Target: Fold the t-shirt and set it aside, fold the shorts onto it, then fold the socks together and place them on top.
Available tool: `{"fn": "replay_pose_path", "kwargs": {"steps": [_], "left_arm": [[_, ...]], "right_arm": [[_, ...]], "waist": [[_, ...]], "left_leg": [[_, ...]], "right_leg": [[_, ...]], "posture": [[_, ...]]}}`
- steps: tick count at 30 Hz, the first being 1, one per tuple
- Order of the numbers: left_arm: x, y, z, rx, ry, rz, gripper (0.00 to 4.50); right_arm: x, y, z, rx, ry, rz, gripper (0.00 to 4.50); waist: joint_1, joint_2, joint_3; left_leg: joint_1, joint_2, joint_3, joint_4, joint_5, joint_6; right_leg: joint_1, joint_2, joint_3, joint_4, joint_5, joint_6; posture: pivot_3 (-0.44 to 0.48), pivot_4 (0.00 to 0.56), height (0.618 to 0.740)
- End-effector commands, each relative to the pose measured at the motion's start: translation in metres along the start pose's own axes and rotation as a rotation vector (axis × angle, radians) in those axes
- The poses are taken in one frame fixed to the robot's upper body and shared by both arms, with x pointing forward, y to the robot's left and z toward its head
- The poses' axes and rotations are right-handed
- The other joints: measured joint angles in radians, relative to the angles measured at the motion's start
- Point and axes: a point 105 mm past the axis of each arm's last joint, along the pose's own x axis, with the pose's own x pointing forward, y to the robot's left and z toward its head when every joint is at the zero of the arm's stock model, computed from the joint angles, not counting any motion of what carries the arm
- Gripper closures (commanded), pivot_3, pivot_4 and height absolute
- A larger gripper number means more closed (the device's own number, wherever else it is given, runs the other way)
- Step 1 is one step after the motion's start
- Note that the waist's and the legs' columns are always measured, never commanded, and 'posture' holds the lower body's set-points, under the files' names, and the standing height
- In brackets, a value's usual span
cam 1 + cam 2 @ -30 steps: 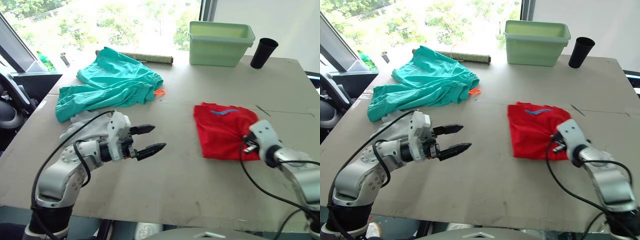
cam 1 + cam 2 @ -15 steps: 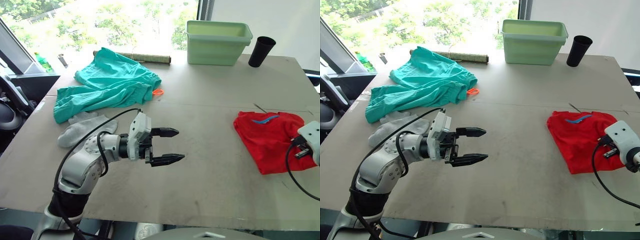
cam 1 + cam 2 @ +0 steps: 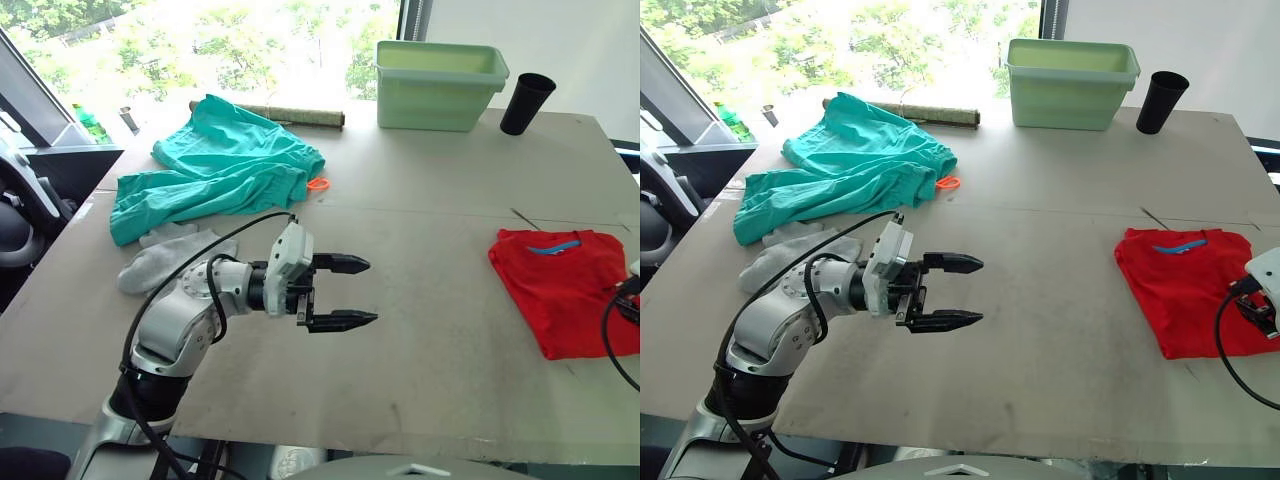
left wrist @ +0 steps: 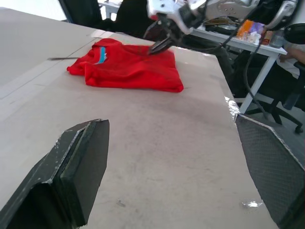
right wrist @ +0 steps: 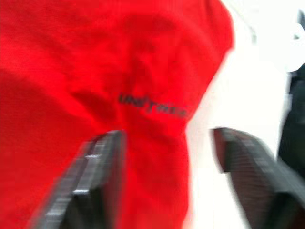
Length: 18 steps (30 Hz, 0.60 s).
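The folded t-shirt [image 3: 565,288] now lies near the right edge of the worktop [image 3: 440,200]; one second ago it lay nearer the middle. The right end effector [image 5: 167,181] is over its cloth with its fingers apart. It should lift straight up, so the fold is not disturbed. The left end effector [image 3: 345,292], open and empty, has moved toward the middle. The shorts [image 3: 225,165] lie at the far left corner, the socks [image 3: 165,255] by the left edge.
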Motion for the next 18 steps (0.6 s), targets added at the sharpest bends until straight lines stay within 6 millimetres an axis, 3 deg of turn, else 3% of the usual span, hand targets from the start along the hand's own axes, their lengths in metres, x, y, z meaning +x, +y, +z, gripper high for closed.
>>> {"fn": "replay_pose_path", "kwargs": {"steps": [1,5,7,10,12,18], "left_arm": [[-0.016,0.03,0.002,-0.013,-0.031,0.195,0.0],[-0.043,0.077,-0.006,-0.017,-0.009,0.472,0.0],[-0.063,0.105,-0.009,-0.003,0.028,0.617,0.0],[-0.084,0.129,-0.011,0.046,0.095,0.736,0.0],[-0.1,0.15,-0.005,0.097,0.145,0.838,0.0],[-0.114,0.181,-0.002,0.152,0.272,0.918,0.0]], "right_arm": [[-0.033,-0.014,0.035,-0.003,-0.196,-0.062,0.97],[-0.066,0.009,0.082,-0.023,-0.528,0.02,0.97],[-0.079,0.039,0.105,0.035,-0.675,0.16,0.97],[-0.095,0.078,0.13,0.028,-0.804,0.346,0.97],[-0.108,0.116,0.158,0.027,-0.922,0.502,0.97],[-0.123,0.176,0.19,-0.049,-1.023,0.694,0.97]], "waist": [[0.0,0.0,0.0],[-0.004,0.0,0.0],[-0.003,-0.002,0.001],[-0.003,-0.002,0.001],[-0.004,-0.004,0.002],[0.003,-0.007,0.003]], "left_leg": [[0.0,0.0,0.0,0.0,0.0,0.0],[0.001,0.0,0.0,0.0,0.0,0.0],[0.001,0.0,-0.002,0.001,0.0,0.0],[0.001,0.001,-0.004,0.002,0.0,0.0],[0.001,0.001,-0.003,0.001,0.0,0.0],[-0.001,0.0,-0.004,0.001,0.0,0.0]], "right_leg": [[0.0,0.0,0.0,0.0,0.0,0.0],[0.0,0.002,0.0,0.0,0.0,0.001],[0.001,0.003,0.0,0.0,0.0,0.001],[0.001,0.004,0.0,0.001,0.0,0.001],[0.0,0.003,0.0,0.001,0.001,0.0],[0.0,0.001,-0.002,0.0,0.001,0.0]], "posture": [[0.0,0.15,0.74],[0.0,0.15,0.74],[0.0,0.15,0.74],[0.0,0.15,0.74],[0.0,0.15,0.74],[0.0,0.15,0.74]]}}
